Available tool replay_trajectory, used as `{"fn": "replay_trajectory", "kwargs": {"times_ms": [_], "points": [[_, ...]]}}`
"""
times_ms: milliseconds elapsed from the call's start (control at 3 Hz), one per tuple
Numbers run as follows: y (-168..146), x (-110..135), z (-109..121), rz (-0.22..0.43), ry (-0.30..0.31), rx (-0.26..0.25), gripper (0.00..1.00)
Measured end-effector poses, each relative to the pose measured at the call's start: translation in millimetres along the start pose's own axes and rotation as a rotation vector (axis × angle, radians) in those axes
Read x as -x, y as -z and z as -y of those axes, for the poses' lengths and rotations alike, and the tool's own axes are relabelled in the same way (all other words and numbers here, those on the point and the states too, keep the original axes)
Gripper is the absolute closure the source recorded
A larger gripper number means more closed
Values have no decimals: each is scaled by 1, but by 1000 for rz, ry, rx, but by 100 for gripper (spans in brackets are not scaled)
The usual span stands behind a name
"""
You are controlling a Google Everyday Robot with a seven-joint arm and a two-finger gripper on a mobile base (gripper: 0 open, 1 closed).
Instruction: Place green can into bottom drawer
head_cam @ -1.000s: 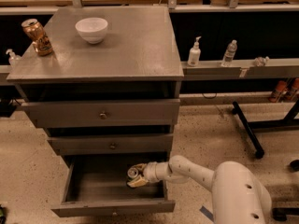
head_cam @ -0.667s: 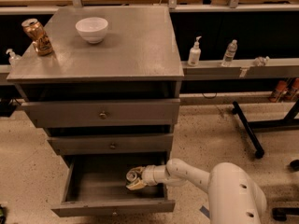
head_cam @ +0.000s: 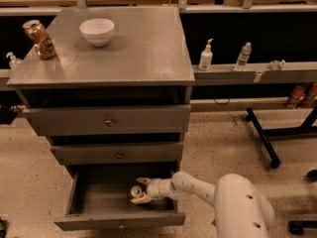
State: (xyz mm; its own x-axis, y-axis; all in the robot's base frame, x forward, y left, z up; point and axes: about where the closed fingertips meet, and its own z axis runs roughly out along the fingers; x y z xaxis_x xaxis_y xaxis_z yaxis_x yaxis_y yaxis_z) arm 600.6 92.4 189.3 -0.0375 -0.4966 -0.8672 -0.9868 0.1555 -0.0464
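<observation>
The bottom drawer (head_cam: 74, 195) of the grey cabinet is pulled open. My gripper (head_cam: 138, 191) reaches into it from the right, low over the drawer floor near the middle. It is open around the green can (head_cam: 135, 190), which shows as a small pale round end between the fingers. The can's green body is mostly hidden by the fingers (head_cam: 143, 181).
An orange-gold can (head_cam: 40, 32) and a white bowl (head_cam: 97, 31) stand on the cabinet top (head_cam: 138, 48). The two upper drawers (head_cam: 106, 122) are closed. Bottles (head_cam: 205, 56) stand on a ledge to the right. A black stand leg (head_cam: 262, 138) lies on the floor.
My gripper has moved a little to the left, deeper into the bottom drawer, with the can still between its fingers. Nothing else has moved.
</observation>
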Motion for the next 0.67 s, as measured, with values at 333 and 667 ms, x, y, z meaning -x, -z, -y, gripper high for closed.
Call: {"fn": "replay_trajectory", "kwargs": {"times_ms": [333,667], "points": [[-8,-2,0,8,-7,-6,0],[16,13,15,155,-60,-54,0]]}}
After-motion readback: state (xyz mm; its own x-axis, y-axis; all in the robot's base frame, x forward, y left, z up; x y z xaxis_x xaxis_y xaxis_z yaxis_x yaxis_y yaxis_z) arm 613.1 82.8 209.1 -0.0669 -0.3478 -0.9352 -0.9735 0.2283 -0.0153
